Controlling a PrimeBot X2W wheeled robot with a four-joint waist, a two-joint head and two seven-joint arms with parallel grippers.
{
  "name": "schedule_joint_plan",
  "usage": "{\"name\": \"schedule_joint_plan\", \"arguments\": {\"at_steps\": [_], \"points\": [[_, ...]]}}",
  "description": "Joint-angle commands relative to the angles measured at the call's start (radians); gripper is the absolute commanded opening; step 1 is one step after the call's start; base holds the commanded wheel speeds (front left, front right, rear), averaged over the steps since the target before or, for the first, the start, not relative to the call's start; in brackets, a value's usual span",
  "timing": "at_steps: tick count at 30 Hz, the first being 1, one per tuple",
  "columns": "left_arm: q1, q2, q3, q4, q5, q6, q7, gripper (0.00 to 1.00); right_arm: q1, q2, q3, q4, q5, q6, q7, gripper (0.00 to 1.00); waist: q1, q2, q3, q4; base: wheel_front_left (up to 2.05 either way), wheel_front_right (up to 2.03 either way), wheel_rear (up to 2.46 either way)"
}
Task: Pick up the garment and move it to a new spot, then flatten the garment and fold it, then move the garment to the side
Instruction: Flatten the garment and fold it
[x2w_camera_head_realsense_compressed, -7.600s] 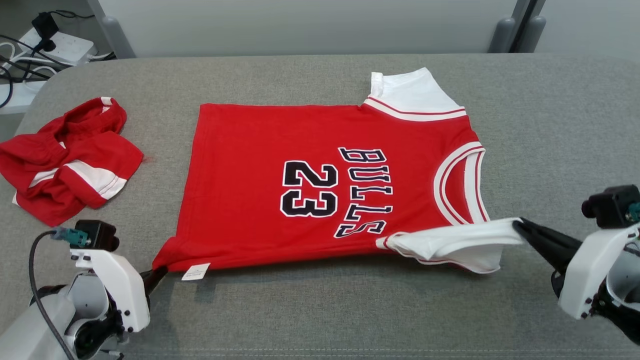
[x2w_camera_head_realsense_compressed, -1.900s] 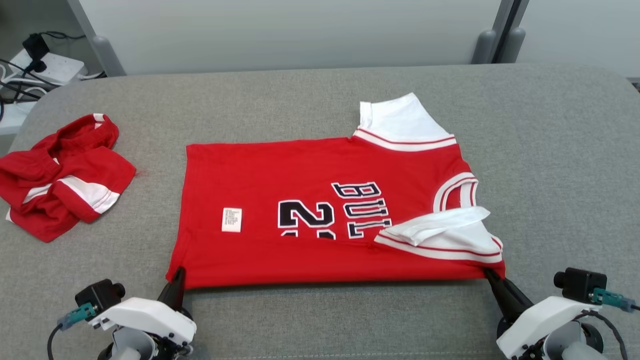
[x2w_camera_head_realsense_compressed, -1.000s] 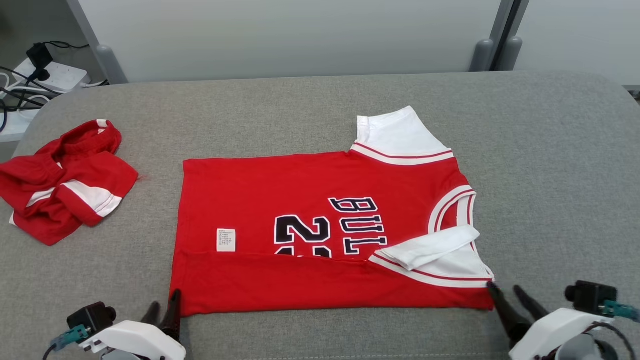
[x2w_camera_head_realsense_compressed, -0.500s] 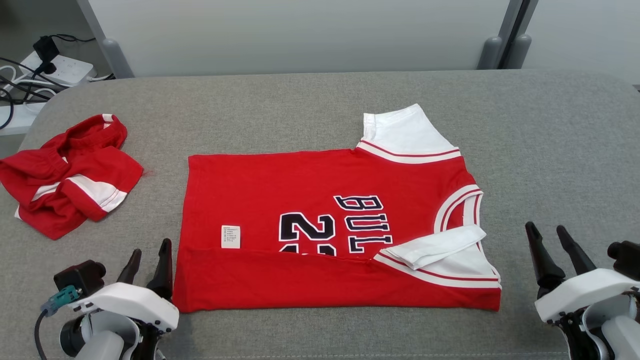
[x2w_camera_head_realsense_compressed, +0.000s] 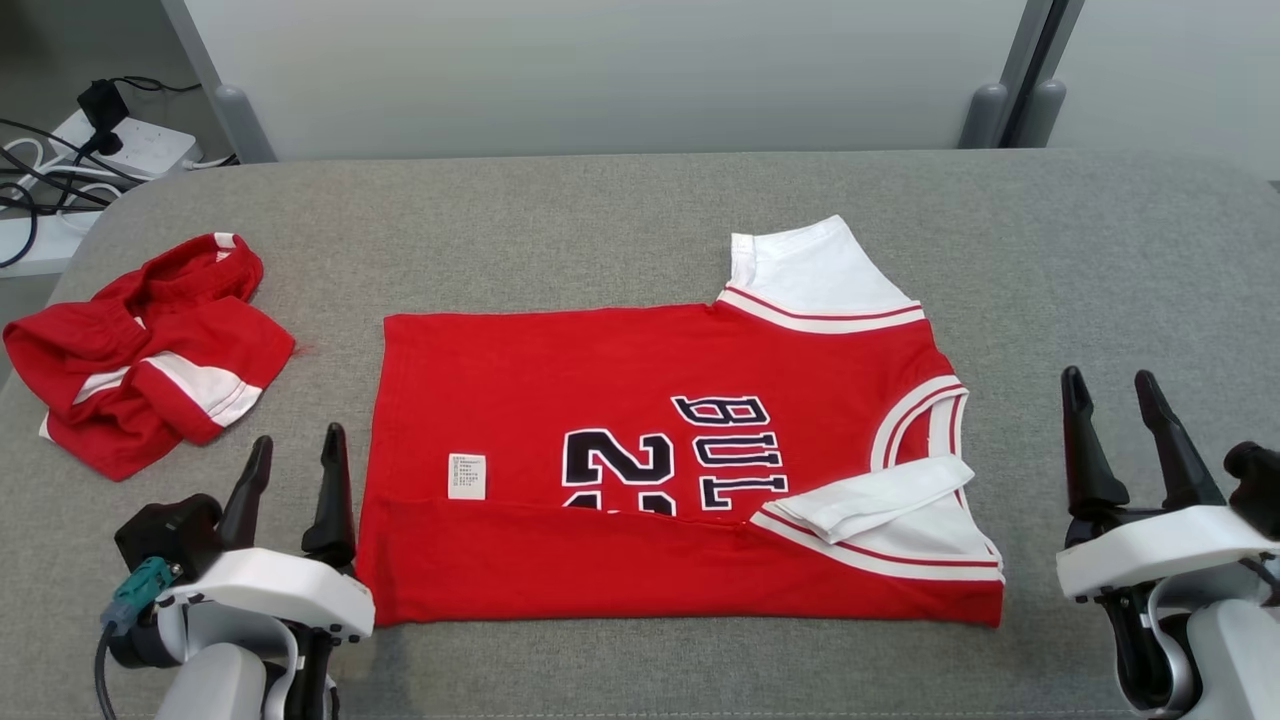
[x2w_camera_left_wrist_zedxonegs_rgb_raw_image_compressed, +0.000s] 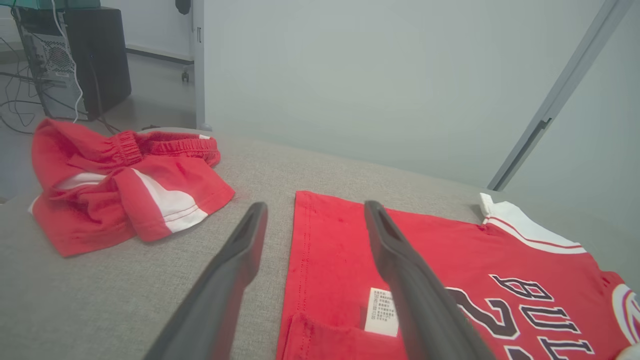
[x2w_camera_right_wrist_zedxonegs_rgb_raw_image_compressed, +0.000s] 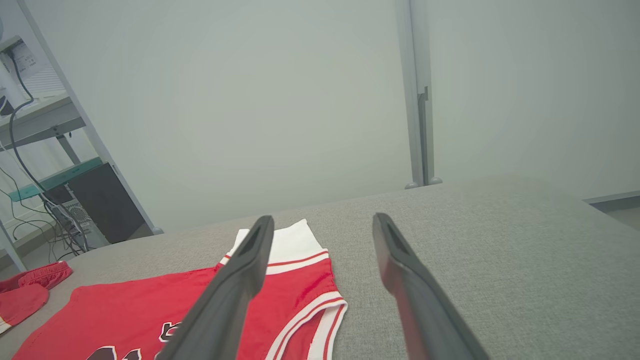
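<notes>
Grey table (x2w_camera_head_realsense_compressed: 600, 220): left gripper (x2w_camera_head_realsense_compressed: 297, 436), right gripper (x2w_camera_head_realsense_compressed: 1108, 376) flank jersey (x2w_camera_head_realsense_compressed: 620, 380), fingers forward, jaws apart

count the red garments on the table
2: the jersey, flat in the middle with its near edge folded over, and a crumpled garment at the robot's left. None looks hidden.

Grey table (x2w_camera_head_realsense_compressed: 600, 200) with jersey (x2w_camera_head_realsense_compressed: 560, 370), shorts (x2w_camera_head_realsense_compressed: 190, 350)

Head view: high, angled down over the whole desk (x2w_camera_head_realsense_compressed: 640, 200).
Left wrist view: low, near, along the jersey (x2w_camera_left_wrist_zedxonegs_rgb_raw_image_compressed: 330, 250) hem.
Right wrist view: low, past the collar end.
Shared: jersey.
</notes>
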Motion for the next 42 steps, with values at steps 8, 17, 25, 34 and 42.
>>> {"name": "schedule_joint_plan", "arguments": {"at_steps": [8, 17, 25, 34, 42], "points": [[0.020, -0.027, 0.081, -0.045, 0.107, -0.017, -0.010, 1.00, 0.008, 0.018, 0.001, -0.047, -0.084, -0.003, -0.013, 1.00, 0.0000, 0.0000, 0.002, -0.003, 0.00, 0.00, 0.00], [-0.012, -0.060, 0.106, -0.006, 0.161, -0.053, -0.010, 1.00, -0.008, 0.040, -0.005, -0.038, -0.113, -0.003, -0.013, 1.00, 0.0000, 0.0000, 0.064, -0.013, 0.00, 0.00, 0.00], [-0.163, -0.021, 0.076, 0.101, 0.182, -0.087, -0.010, 1.00, -0.056, 0.050, 0.016, -0.044, -0.115, -0.003, -0.013, 1.00, 0.0000, 0.0000, 0.162, -0.032, 0.00, 0.00, 0.00], [-0.418, 0.104, -0.033, 0.243, 0.123, -0.105, 0.080, 1.00, -0.116, 0.065, 0.051, -0.057, -0.101, -0.003, -0.013, 1.00, 0.0000, 0.0000, 0.284, -0.069, 0.00, 0.00, 0.00], [-0.545, 0.258, -0.209, 0.244, -0.066, -0.106, 0.263, 1.00, -0.139, 0.075, 0.079, -0.061, -0.066, -0.003, -0.013, 1.00, 0.0000, 0.0000, 0.332, -0.099, 0.00, 0.00, 0.00]]}}
